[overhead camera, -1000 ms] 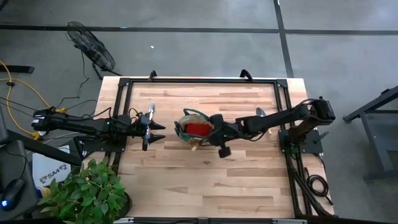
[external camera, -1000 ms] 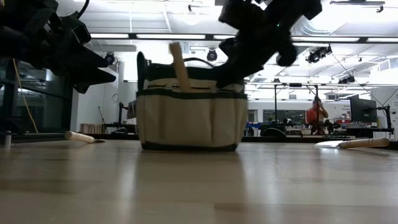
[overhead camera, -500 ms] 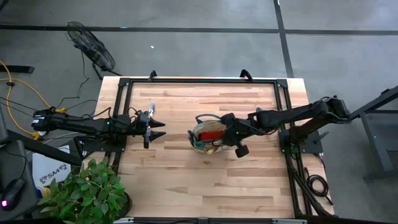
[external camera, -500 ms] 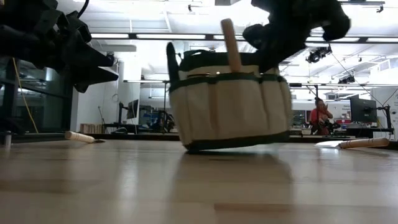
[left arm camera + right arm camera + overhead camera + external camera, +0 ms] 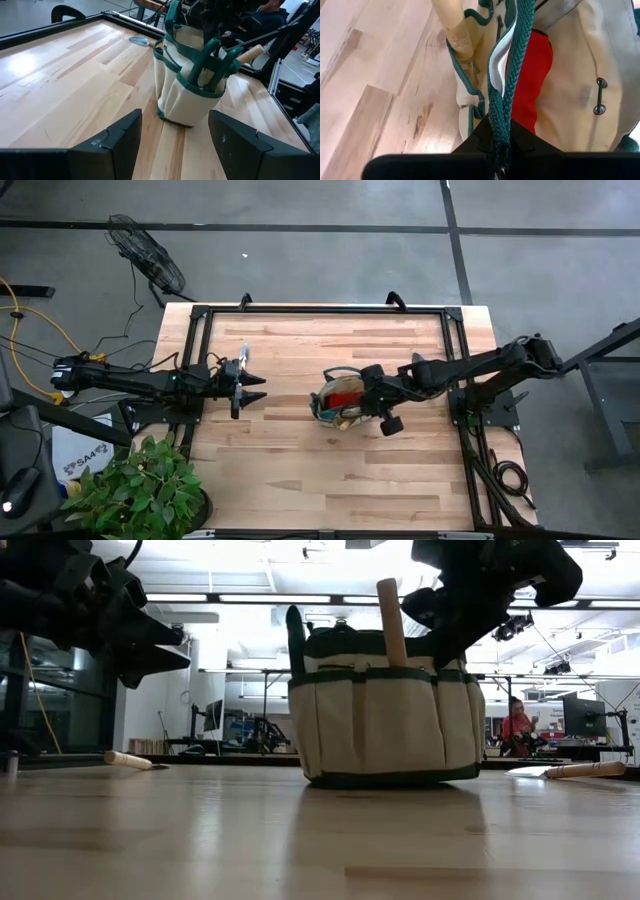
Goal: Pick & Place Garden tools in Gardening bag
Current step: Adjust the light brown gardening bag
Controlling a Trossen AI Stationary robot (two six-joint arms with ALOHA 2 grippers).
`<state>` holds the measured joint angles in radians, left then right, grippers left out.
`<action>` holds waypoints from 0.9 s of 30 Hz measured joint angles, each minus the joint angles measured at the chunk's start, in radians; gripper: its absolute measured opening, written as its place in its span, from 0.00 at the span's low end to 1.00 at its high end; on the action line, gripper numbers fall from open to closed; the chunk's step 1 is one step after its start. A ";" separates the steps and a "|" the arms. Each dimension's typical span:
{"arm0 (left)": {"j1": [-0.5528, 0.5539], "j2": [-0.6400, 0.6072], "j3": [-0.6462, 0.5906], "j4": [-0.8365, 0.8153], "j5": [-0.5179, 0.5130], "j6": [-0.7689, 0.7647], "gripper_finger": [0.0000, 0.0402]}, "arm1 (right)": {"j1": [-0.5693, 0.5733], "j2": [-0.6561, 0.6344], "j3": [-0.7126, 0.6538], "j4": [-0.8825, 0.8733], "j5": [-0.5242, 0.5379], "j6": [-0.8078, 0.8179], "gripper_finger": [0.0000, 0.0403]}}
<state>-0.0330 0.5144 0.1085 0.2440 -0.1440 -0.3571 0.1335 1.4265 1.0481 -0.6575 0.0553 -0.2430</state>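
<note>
bag (image 5: 338, 399) mid-table | glove (image 5: 343, 390) inside | trowel (image 5: 128, 760) far left

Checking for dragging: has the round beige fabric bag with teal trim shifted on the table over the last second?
Yes. The beige fabric bag has slid toward the table frame's right rail, pulled by the right gripper clamped on its teal handle.

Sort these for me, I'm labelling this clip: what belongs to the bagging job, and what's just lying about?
Job: bag, red glove inside, wooden handle in its pocket, trowel, loose tool, right gripper on the bag's strap, left gripper open.
Lying about: fan, plant, person behind.
</note>
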 joint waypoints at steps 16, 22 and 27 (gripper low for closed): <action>0.000 0.000 0.000 -0.002 0.004 0.000 0.56 | 0.012 0.000 0.000 0.006 -0.002 0.148 0.06; 0.000 0.000 0.000 -0.012 0.005 -0.001 0.56 | 0.012 0.000 0.000 0.020 -0.010 0.213 0.19; 0.000 0.000 0.000 -0.012 0.005 -0.001 0.56 | 0.023 -0.001 0.000 0.019 -0.019 0.261 0.34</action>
<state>-0.0330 0.5145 0.1085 0.2321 -0.1390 -0.3576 0.1561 1.4251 1.0481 -0.6382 0.0359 0.0176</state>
